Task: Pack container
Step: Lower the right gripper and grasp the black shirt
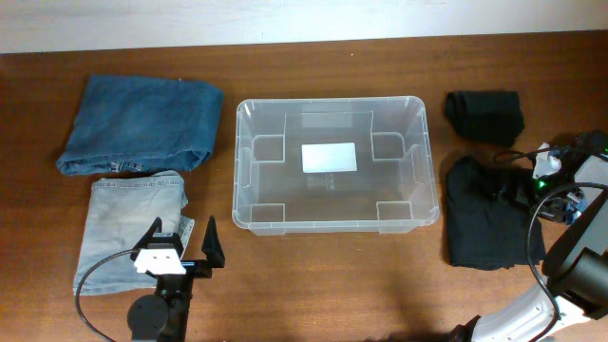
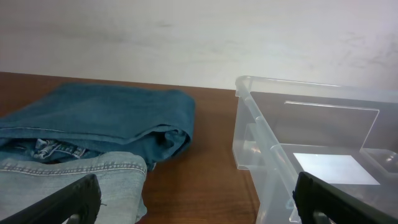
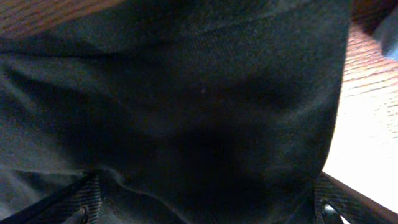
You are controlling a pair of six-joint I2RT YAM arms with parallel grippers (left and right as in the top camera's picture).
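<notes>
The clear plastic container [image 1: 329, 101] stands mid-table with nothing in it, a white label on its bottom; its near corner also shows in the left wrist view as the container [image 2: 267, 124]. My left gripper [image 1: 180, 243] hovers open at the table's front left, over the edge of light-wash folded jeans [image 1: 123, 228], with nothing between its fingers [image 2: 65, 202]. My right gripper [image 1: 511, 190] is low over a large black garment [image 1: 484, 223]. It stands open, and the black garment [image 3: 186, 106] fills the gap between its fingers [image 3: 351, 202].
Dark blue folded jeans [image 1: 142, 122] lie at the back left and show again as the dark jeans [image 2: 106, 118]. A smaller folded black garment [image 1: 484, 116] lies at the back right. Bare wood separates the clothes from the container on both sides.
</notes>
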